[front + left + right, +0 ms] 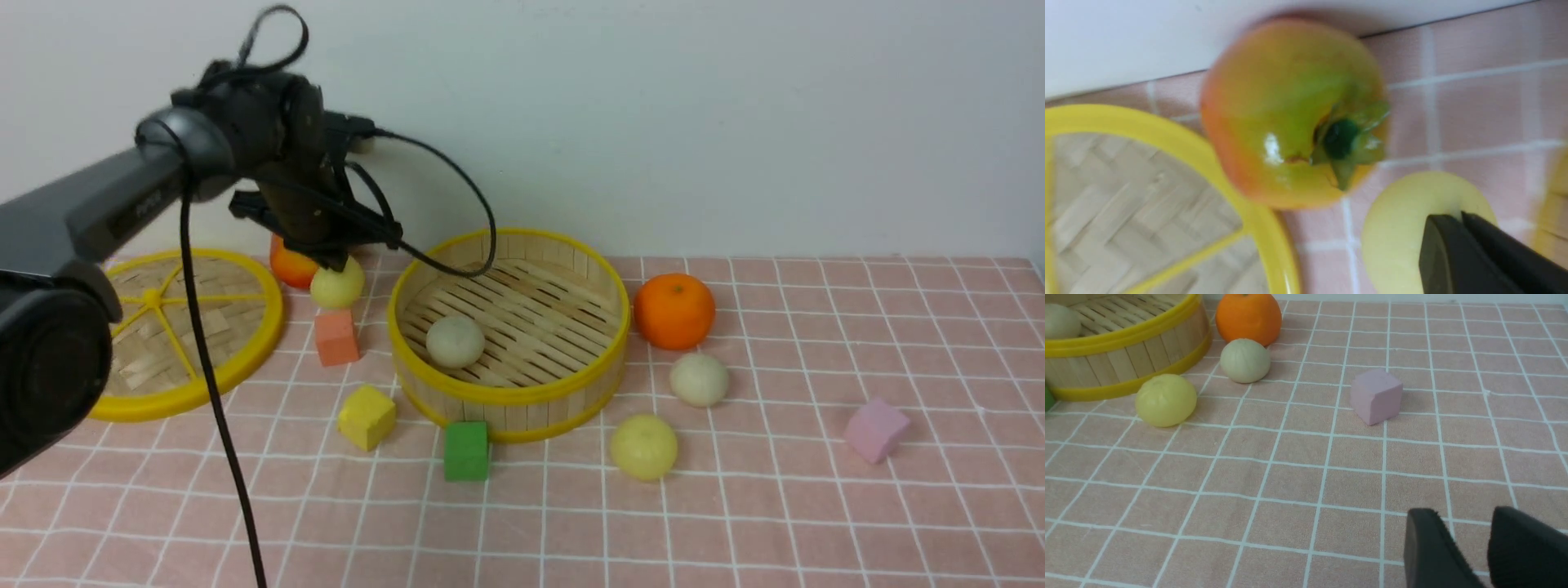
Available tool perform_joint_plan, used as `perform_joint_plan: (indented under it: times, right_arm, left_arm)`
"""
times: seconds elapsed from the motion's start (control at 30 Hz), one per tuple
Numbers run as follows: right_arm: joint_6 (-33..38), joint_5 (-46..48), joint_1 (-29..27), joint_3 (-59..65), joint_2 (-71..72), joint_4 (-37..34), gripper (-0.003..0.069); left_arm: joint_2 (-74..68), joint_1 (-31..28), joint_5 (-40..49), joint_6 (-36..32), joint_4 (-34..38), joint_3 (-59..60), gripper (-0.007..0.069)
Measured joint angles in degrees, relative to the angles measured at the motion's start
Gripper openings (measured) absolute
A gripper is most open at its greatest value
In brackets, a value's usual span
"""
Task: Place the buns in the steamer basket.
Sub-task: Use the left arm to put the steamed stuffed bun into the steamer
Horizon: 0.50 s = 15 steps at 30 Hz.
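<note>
Front: left gripper (331, 260) atop pale yellow bun (337, 287) beside persimmon (287, 266); off-white bun (455, 340) inside steamer basket (506, 402); second off-white bun (699, 379), second pale yellow bun (643, 446) on cloth (735, 506) right of basket.
Left wrist: fingers (1453, 253) pressed together against pale yellow bun; hold unclear.
Right wrist: right gripper (1466, 517) spread, empty.

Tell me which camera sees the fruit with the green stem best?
The left wrist view: the persimmon sits large at upper centre, green stem and all. The front view shows only an orange sliver behind the left gripper. The right wrist view doesn't show it.
</note>
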State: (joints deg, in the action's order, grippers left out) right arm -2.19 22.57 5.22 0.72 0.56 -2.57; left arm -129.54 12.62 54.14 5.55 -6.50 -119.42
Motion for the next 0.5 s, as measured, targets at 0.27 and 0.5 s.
perform_joint_plan:
  times: [0.27, 0.5]
  right_arm:
    - [0.00, 0.00, 0.00, 0.00, 0.00, 0.00, 0.0240]
    - [0.00, 0.00, 0.00, 0.00, 0.00, 0.00, 0.0240]
  left_arm:
    - [5.87, 9.00, 4.00, -4.69, 2.17, -0.47, -0.0013]
    - [1.29, 13.85, 0.46, -4.68, -2.90, -0.36, -0.0013]
